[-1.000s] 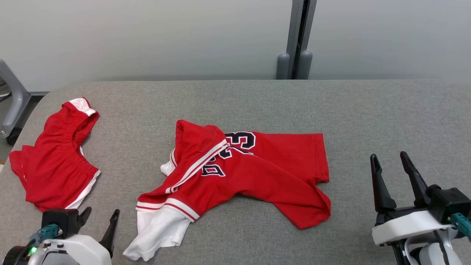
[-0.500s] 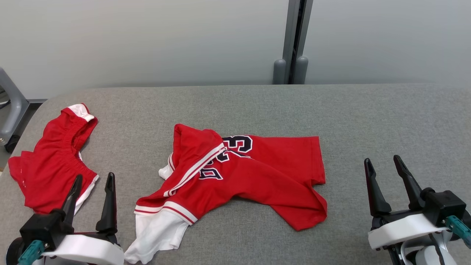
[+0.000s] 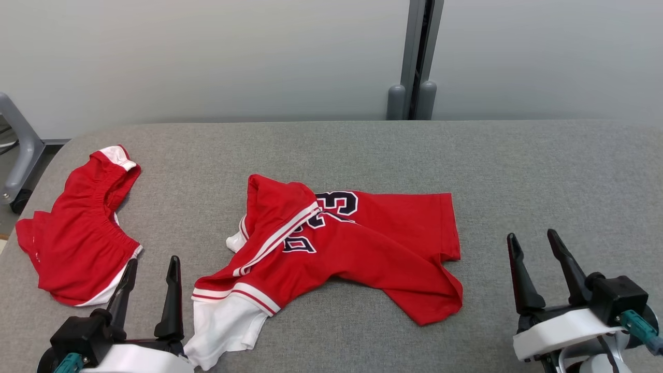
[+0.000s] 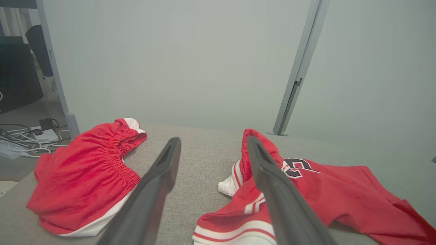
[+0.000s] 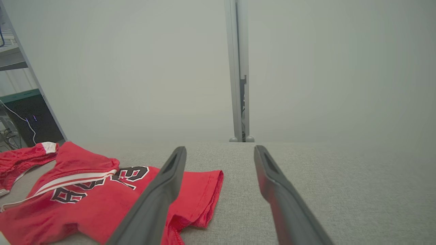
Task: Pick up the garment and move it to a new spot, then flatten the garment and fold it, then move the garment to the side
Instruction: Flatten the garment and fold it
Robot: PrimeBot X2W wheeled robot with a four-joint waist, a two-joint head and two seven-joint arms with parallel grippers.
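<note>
The garment, a crumpled red jersey (image 3: 362,243) with white trim and dark numbers, lies in the middle of the grey table (image 3: 518,166). Its white sleeve points to the near left. My left gripper (image 3: 154,260) stands open just left of that sleeve, nothing between its fingers. The left wrist view shows the left gripper (image 4: 214,139) over bare table, the jersey (image 4: 323,190) to its right. My right gripper (image 3: 532,234) is open, apart from the jersey's right hem. In the right wrist view the right gripper (image 5: 220,148) has the jersey (image 5: 85,200) at lower left.
Red shorts (image 3: 77,228) with white trim lie at the table's left end, also seen as shorts (image 4: 85,173) and shorts (image 5: 17,160). A grey post (image 3: 414,57) stands behind the table against a pale wall. A grey frame (image 3: 18,150) is at far left.
My left gripper has come up into view and shifted right, toward the jersey's white sleeve. The right gripper has sunk a little in the view. Both stay open; the clothes lie still.
</note>
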